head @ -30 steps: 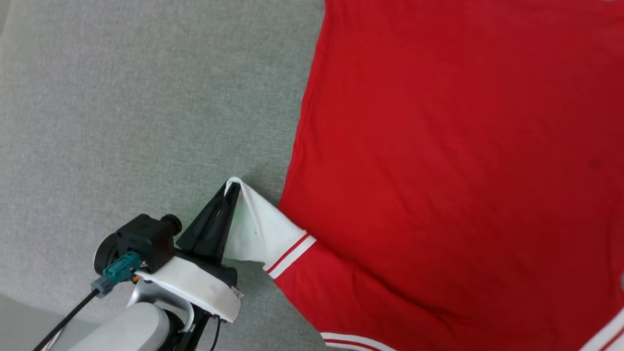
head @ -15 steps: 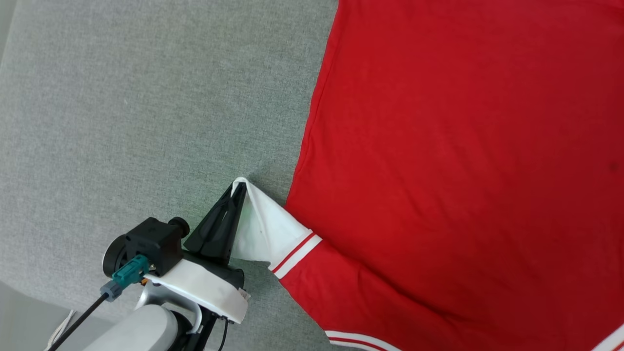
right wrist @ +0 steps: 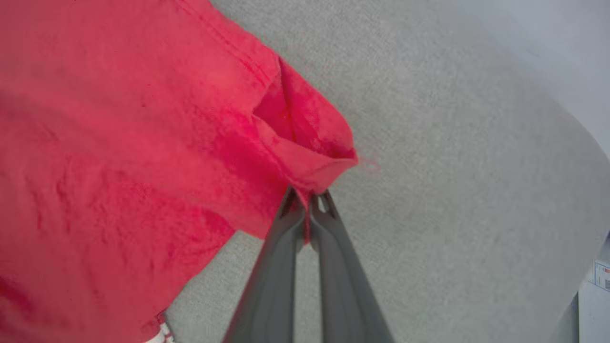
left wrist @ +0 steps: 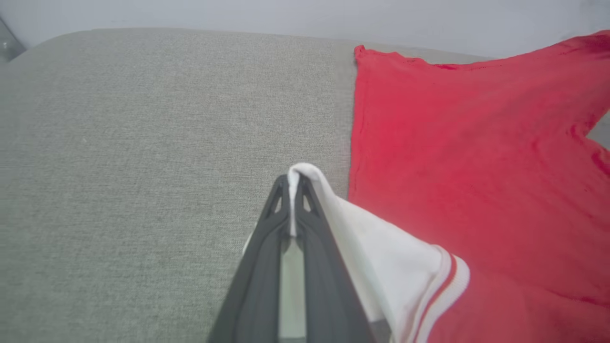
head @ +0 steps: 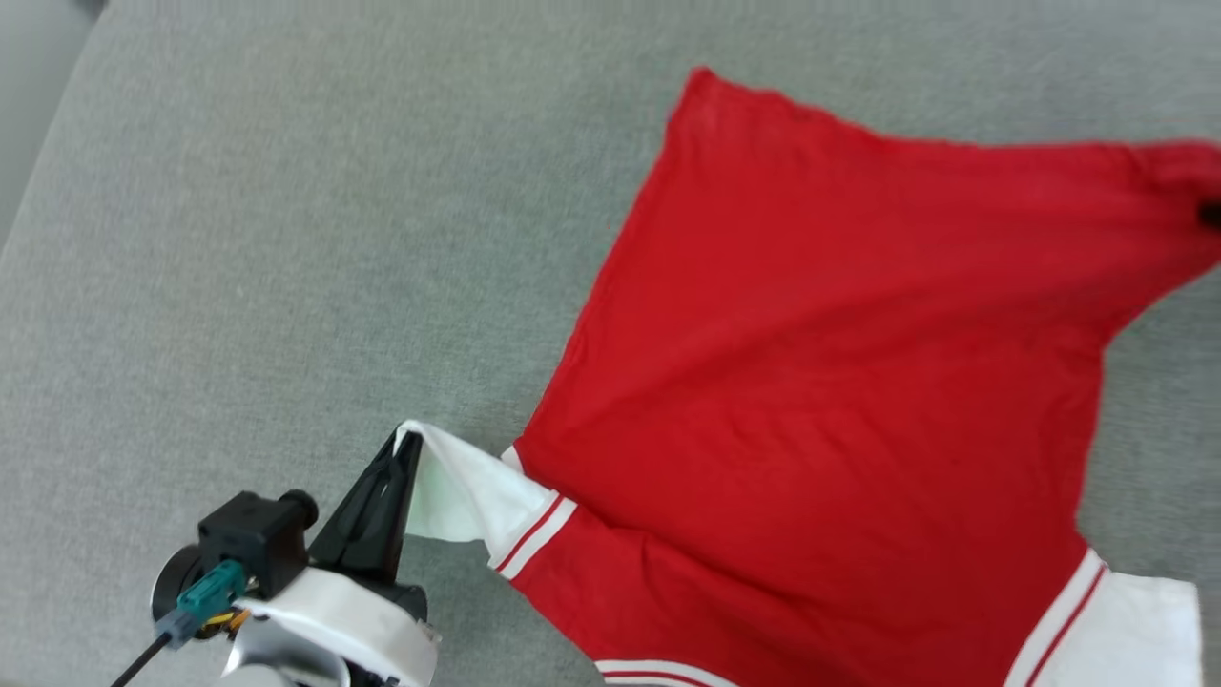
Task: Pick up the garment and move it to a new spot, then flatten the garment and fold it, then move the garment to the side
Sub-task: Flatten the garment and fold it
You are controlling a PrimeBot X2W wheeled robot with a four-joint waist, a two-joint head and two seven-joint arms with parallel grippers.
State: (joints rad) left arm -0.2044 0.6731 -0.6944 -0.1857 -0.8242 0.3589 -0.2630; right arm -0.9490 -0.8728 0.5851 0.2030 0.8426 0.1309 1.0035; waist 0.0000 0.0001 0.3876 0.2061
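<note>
The garment (head: 839,382), a red jersey with white striped-trim sleeves, lies spread on a grey cushioned surface (head: 286,239), plain side up. My left gripper (head: 408,441) sits at the lower left, shut on the tip of the left white sleeve (head: 467,491), which is drawn out to a point. The left wrist view shows the white cloth pinched between the fingertips of that gripper (left wrist: 291,183). My right gripper (right wrist: 309,197) is shut on a bunched red corner of the garment (right wrist: 305,147). In the head view that corner (head: 1178,167) is pulled toward the right edge. A second white sleeve (head: 1140,630) lies at the lower right.
The grey surface has a rounded edge at the upper left (head: 57,95) and a pale wall behind it (left wrist: 286,14). Bare grey fabric stretches left of and beyond the garment. At the far right of the right wrist view, a pale object with a label (right wrist: 598,276) stands off the surface.
The head camera has shifted, so the garment's far edge and right sleeve now show. My right gripper has shut on the red corner. The left gripper keeps its hold on the white sleeve.
</note>
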